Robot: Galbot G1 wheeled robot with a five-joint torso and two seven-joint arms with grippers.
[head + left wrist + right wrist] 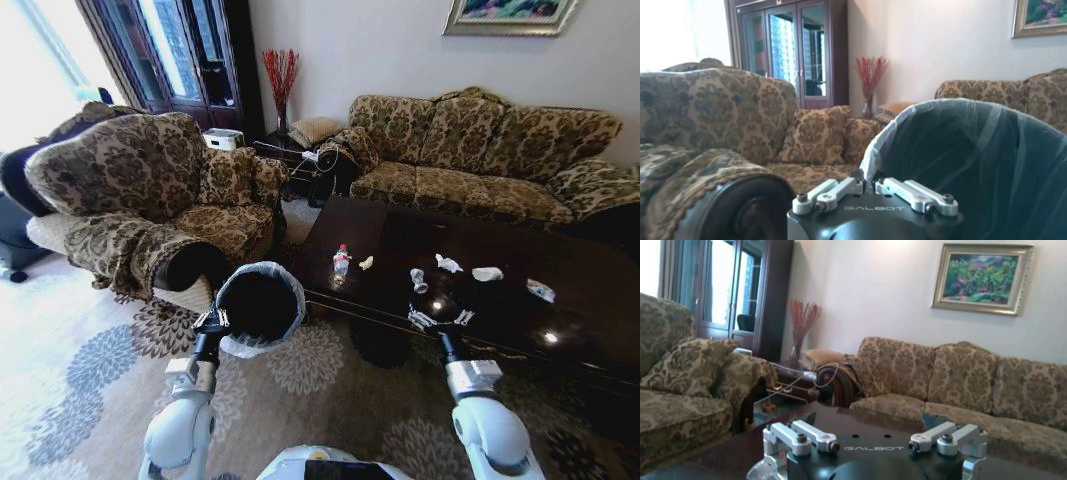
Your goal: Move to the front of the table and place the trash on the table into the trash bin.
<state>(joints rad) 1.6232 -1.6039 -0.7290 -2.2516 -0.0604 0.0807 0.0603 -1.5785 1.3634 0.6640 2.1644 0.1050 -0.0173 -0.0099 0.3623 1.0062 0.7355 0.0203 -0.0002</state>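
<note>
Left gripper [213, 320] clenched on the rim of the trash bin [262, 304], round, black, lined with a thin translucent bag, held just ahead of it. Right gripper [441, 319] spread wide, released, over the near edge of the glossy dark table [560, 290]. Just beyond it: crushed can [419, 281], crumpled white tissues [449, 264]. Off toward the left gripper: clear bottle [342, 261], red cap, on its side, yellow scrap [366, 263] beside it. Furthest right, a wrapper [541, 290].
</note>
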